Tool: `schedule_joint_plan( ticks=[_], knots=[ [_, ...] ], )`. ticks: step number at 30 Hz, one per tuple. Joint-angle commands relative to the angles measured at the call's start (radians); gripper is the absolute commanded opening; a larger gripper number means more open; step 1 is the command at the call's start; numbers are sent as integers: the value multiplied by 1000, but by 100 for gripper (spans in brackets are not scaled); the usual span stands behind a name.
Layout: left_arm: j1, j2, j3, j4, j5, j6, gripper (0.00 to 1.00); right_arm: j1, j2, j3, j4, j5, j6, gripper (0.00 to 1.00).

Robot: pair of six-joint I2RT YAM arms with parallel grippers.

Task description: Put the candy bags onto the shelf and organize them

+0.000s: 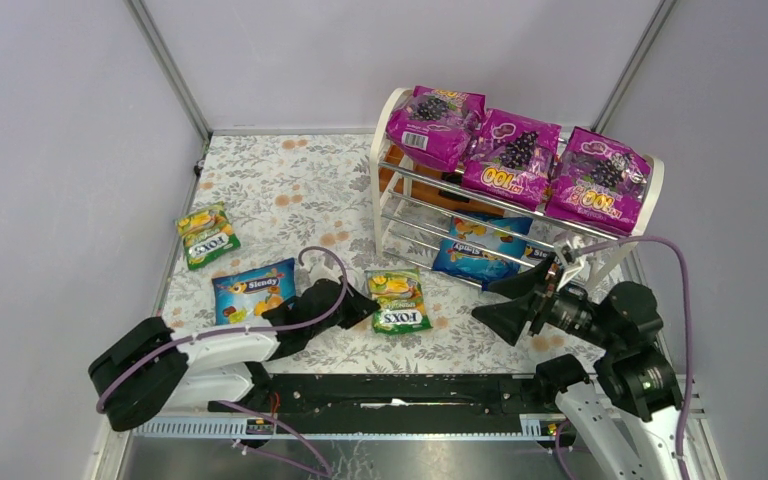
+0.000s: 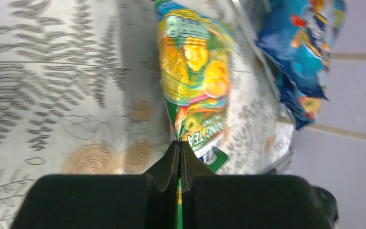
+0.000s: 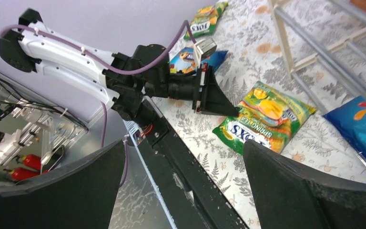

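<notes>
There are two green bags, three blue bags as far as I can tell, and three purple bags. The left green bag (image 1: 207, 236) lies flat by the left wall. Just right of it and nearer the arms, the loose blue bag (image 1: 253, 290) also lies flat. The left gripper (image 1: 365, 306) is pinched tight on the left edge of the middle green bag (image 1: 398, 300), which lies on the table in front of the shelf (image 1: 385, 170). The purple bags (image 1: 515, 158) sit side by side on the top tier, filling it. Two shelved blue bags (image 1: 482, 252) appear to lie on a lower tier, though the rods partly hide them. The right gripper (image 1: 490, 303) hangs near the shelf's right end, jaws spread wide with nothing between them. The tablecloth (image 1: 290, 190) is white with grey fern leaves and orange blooms. Plain pale lilac walls (image 1: 60, 150) close in the table on three sides, with metal posts (image 1: 170, 70) in the back corners.
</notes>
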Motion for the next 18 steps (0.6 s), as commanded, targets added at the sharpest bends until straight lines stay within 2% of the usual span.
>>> schedule_joint_plan(
  ticks=[1,7,10,13,18],
  knots=[
    [-12,-142,25,24,95,157,0,1,-23,95,-31,91,-34,100],
    [-51,-299,226,-190,219,291,0,1,-77,183,-53,260,-66,100],
    [-55,-314,328,-196,284,312,0,0,-87,206,-54,291,-74,100],
    [-55,-263,403,-110,346,296,0,1,-88,223,-61,307,-75,100],
    [-84,-68,528,129,447,267,0,0,-97,246,-72,337,-73,100]
  ],
)
